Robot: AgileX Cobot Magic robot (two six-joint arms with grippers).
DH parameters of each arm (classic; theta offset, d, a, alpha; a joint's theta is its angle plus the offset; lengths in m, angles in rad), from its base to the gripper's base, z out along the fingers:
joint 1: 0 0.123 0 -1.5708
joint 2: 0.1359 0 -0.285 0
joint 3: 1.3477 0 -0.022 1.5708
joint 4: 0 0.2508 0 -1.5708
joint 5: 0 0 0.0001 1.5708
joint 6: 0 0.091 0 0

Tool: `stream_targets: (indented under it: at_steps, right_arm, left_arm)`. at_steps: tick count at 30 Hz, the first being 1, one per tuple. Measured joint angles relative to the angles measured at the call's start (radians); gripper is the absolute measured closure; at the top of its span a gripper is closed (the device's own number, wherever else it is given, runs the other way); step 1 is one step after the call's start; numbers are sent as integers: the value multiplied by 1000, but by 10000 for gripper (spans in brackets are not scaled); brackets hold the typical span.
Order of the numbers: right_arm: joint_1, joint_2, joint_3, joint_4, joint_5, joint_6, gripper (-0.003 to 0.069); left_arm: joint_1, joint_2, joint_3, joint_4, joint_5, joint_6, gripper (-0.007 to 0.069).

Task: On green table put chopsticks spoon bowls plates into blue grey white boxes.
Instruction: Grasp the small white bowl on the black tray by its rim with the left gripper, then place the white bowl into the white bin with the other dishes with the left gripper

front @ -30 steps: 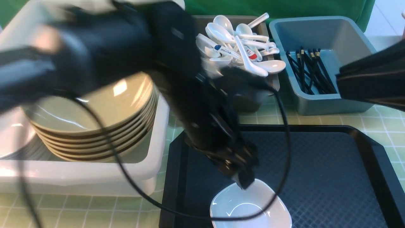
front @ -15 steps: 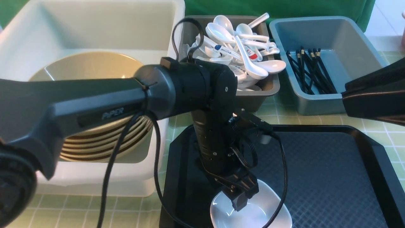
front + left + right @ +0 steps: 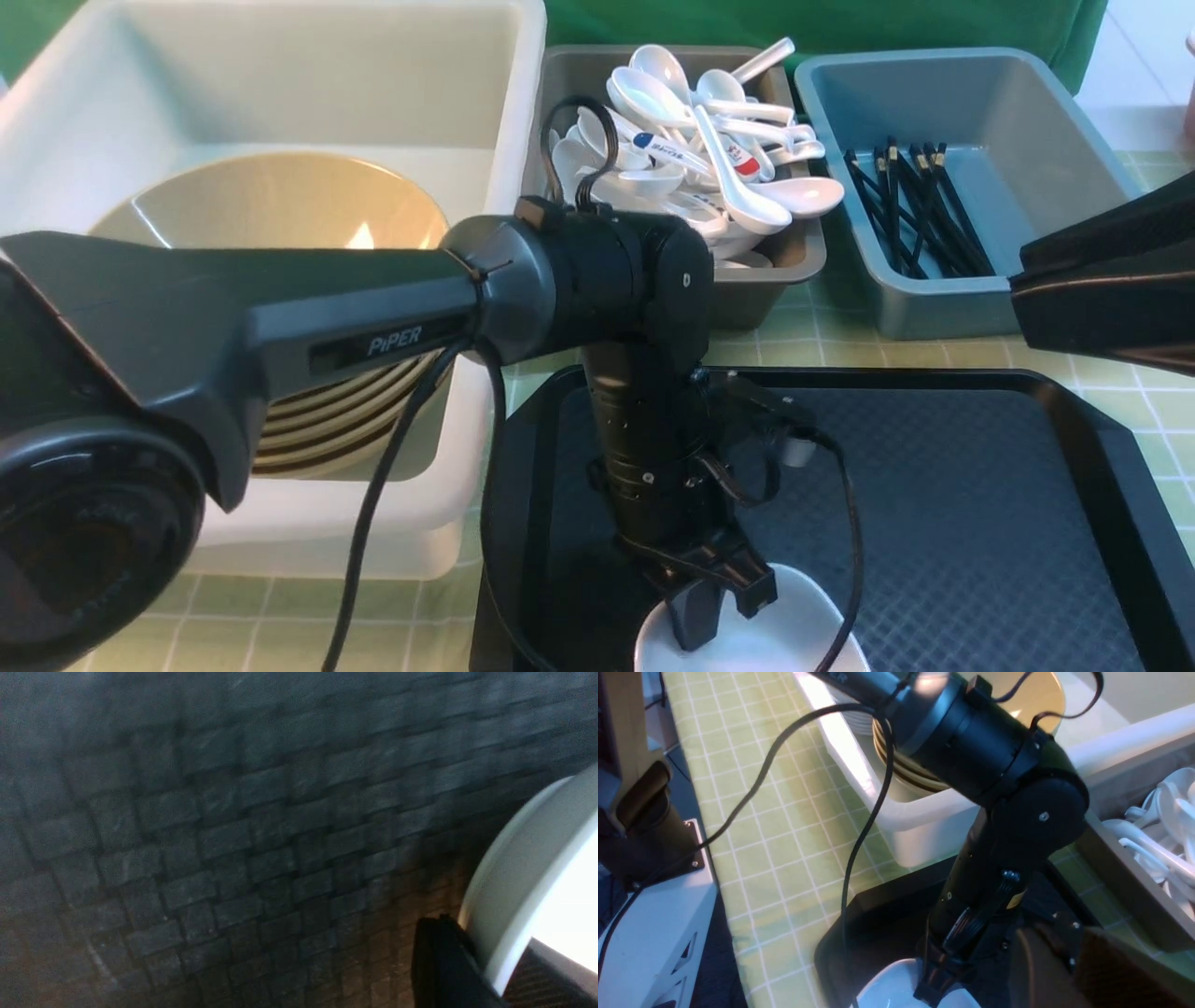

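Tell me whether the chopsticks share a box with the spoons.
No, the chopsticks lie in the blue box, while the spoons fill the grey box beside it.

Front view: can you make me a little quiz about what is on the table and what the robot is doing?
1. True or false: the chopsticks lie in the blue box.
2. The left pincer pinches the rim of: A a spoon, B the bowl, C a plate.
3. Fill in: the bowl sits on the black ____.

Key: 1 true; 2 B; 3 tray.
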Motion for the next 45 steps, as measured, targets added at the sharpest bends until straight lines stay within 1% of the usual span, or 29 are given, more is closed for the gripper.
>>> stream_targets:
  at_steps: [3, 7, 10, 13, 14, 16, 17, 19, 20, 21, 22, 25, 26, 27, 31, 34, 38, 40, 45]
  right_arm:
    - [0, 0, 0, 0, 0, -22, 517]
    - [0, 0, 0, 17, -2, -75, 514]
    - [0, 1, 0, 65, -6, -149, 510]
    - [0, 17, 0, 145, -8, -250, 510]
    - [0, 20, 0, 155, -9, -261, 510]
    - [0, 70, -14, 197, -3, -308, 510]
    - [0, 80, -20, 198, 0, -313, 510]
    - [0, 142, -64, 202, 45, -331, 526]
    - [0, 172, -87, 203, 67, -335, 540]
    - [0, 178, -87, 203, 67, -335, 543]
    - [0, 223, -126, 203, 97, -337, 573]
    - [0, 286, -184, 202, 118, -339, 625]
    - [0, 289, -190, 202, 118, -339, 627]
    - [8, 309, -204, 200, 119, -337, 634]
    - [51, 328, -211, 180, 125, -332, 636]
    - [87, 333, -211, 164, 125, -314, 636]
    - [110, 336, -211, 160, 120, -310, 636]
    - [113, 337, -211, 159, 122, -310, 636]
    - [115, 337, -211, 155, 131, -309, 634]
  left_arm:
    - [12, -46, -32, 11, -1, -1, 611]
    - [81, -179, -89, 11, -3, -47, 610]
    - [180, -319, -102, -7, 2, -89, 610]
    - [339, -445, -103, -36, 14, -115, 610]
    - [365, -469, -103, -43, 17, -119, 610]
    - [580, -561, -103, -78, 26, -140, 610]
    - [596, -566, -103, -82, 26, -143, 610]
    - [783, -617, -91, -105, 26, -155, 610]
    - [859, -633, -77, -110, 27, -156, 610]
    - [873, -636, -70, -110, 27, -157, 610]
    - [984, -650, -36, -116, 27, -158, 610]
    - [1162, -651, 31, -114, 30, -158, 610]
    - [1186, -651, 35, -113, 30, -158, 610]
    - [1278, -643, 59, -92, 31, -164, 610]
    - [1442, -634, 68, -26, 26, -234, 610]
    - [1482, -617, 68, 36, 29, -272, 610]
    - [1482, -547, 68, 11, 17, -319, 610]
    - [1474, -523, 68, -5, 6, -327, 610]
    - [1391, -421, 68, -8, -4, -342, 610]
